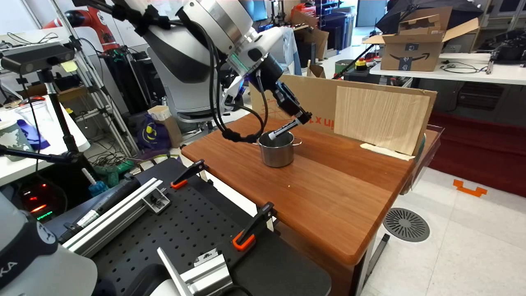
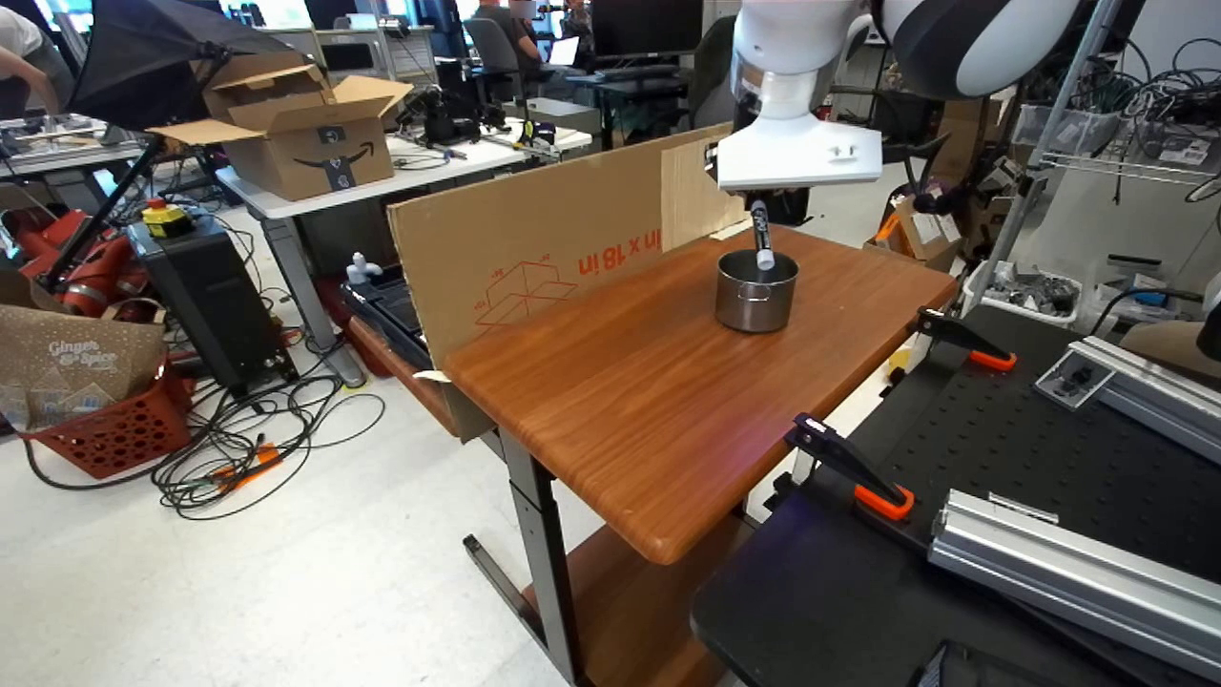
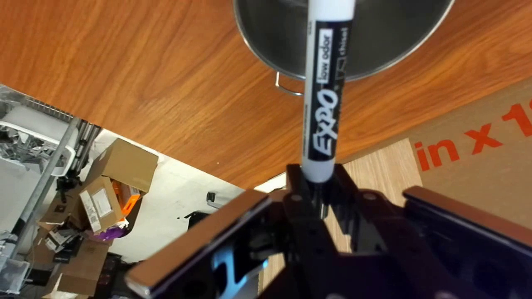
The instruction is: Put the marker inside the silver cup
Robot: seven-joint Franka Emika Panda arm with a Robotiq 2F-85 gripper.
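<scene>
Nearest us in the wrist view, the end effector (image 3: 318, 182) is drawn nearly together, its fingers (image 3: 296, 187) parted only by the thickness of the marker (image 3: 326, 89), which they pinch at one end. We judge the marker light, stiff and hard to break; its smooth plastic may be slippery, and with so short a hold we would expect it to swivel if it knocked against something. That end is nonetheless where we would take hold, since the rest of the barrel is free to go in first.

From the fingers its long axis slants downward rather than standing upright, the free white end pointing into the mouth of the silver cup (image 1: 277, 156). In both exterior views that end shows against the opening, though we cannot tell whether it is above the rim or just below it.

The cup stands upright on the table (image 1: 328, 193); beyond it a cardboard panel (image 2: 534, 258) rises along the edge. Farther off, an open box (image 1: 411, 57) sits on a white desk (image 1: 501, 74).
</scene>
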